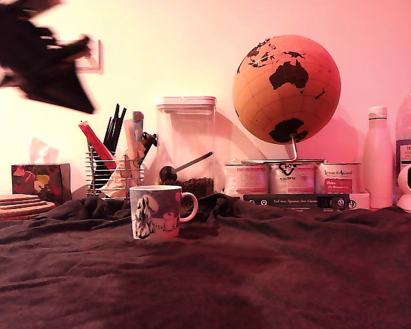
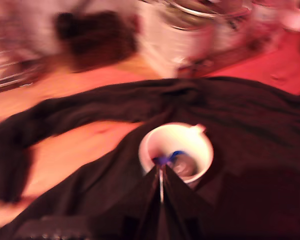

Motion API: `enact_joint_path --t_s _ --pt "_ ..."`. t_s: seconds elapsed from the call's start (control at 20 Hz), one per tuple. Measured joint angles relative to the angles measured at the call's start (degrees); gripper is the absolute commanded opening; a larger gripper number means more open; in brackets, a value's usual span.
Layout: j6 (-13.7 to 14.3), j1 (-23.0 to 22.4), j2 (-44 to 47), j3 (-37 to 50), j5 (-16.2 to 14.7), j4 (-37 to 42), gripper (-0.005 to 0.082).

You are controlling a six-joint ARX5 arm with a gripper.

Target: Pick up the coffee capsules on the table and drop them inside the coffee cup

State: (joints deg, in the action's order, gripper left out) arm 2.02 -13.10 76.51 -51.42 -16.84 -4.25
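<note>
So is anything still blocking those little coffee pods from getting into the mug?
Nothing visible is. The wrist view looks at a slant into the coffee cup, and the blue capsule and the grey-brown capsule already lie inside it. In the exterior view the gripper is a blur high above the table; its jaws can't be read.

Below me, the table draped in wrinkled dark brown-black cloth (image 1: 260, 274) carries the animal-print ceramic mug (image 1: 155, 212).

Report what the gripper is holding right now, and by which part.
Nothing, by the look of it. In the blurred wrist view the gripper has its fingers together with nothing between them, and the coffee capsules lie inside the coffee cup.
</note>
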Motion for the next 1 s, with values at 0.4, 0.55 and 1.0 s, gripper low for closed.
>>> enact_joint_path --t_s 0.4,0.55,1.0 --pt "-1.6 5.7 -6.2 13.4 -0.6 6.3 -0.0024" --pt "-2.1 7.1 -9.6 17.4 -0.6 8.0 -0.0024" --pt "-4.3 8.5 -22.3 29.4 -0.6 10.1 -0.0024"
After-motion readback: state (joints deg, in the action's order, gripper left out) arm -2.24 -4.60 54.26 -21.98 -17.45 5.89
